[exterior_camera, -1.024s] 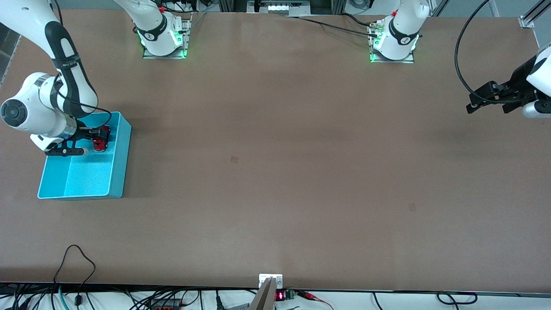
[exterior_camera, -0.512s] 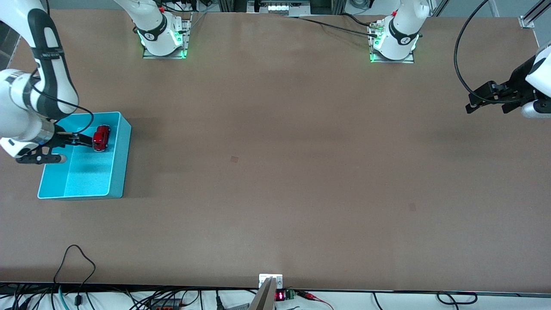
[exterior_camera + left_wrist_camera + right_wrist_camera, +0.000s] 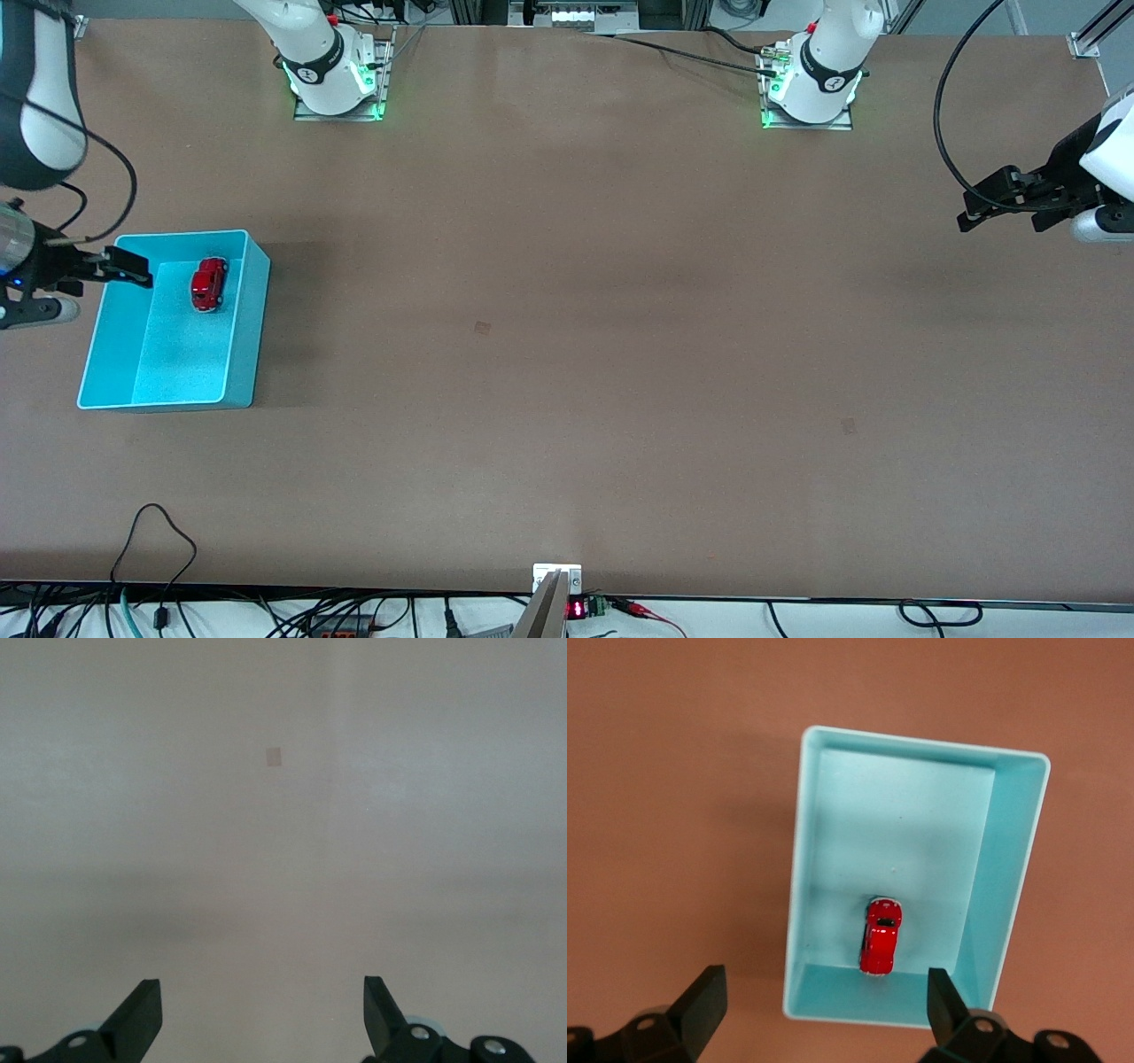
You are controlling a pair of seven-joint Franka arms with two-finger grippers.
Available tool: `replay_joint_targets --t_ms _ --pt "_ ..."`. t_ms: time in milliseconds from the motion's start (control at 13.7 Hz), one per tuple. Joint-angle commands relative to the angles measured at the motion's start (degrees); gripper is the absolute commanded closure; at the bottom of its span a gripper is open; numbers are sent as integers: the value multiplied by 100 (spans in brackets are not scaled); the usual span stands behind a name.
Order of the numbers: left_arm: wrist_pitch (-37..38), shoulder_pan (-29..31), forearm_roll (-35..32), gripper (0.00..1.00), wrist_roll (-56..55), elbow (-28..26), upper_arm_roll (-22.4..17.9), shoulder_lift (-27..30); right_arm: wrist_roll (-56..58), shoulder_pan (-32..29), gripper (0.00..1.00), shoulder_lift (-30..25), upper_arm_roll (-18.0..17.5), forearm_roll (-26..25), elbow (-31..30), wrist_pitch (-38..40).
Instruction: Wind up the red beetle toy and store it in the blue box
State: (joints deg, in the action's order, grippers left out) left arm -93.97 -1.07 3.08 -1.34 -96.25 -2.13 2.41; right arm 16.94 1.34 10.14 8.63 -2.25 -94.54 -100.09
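Red toy car (image 3: 208, 284) lies in blue box (image 3: 240, 346), long axis along box's length, at end farther from front camera; which end is its nose cannot be told. Box otherwise bare, standing at right arm's end of table (image 3: 567, 354). Right gripper (image 3: 97, 283) hovers over box's outer wall, fingers (image 3: 700, 1001) spread wide, holding nothing. Left gripper (image 3: 1005, 213) waits over left arm's end of table, fingers (image 3: 137, 1014) wide apart, empty.

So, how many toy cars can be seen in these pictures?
1. The red beetle toy lies inside the blue box, in the part of it farther from the front camera. No other car is visible anywhere.
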Motion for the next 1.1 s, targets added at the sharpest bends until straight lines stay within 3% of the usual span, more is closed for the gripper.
replay_joint_targets --t_ms 0,293,1024 --pt "-68 -25 -106 0 64 1 37 49 -112 -11 0 -21 -387 -108 725 936" --pt "-78 27 -62 0 55 1 37 49 -358 -46 0 -407 -432 145 911 1333" --pt "-69 19 -71 0 64 1 37 40 -350 -11 0 -407 -423 146 1026 1501"
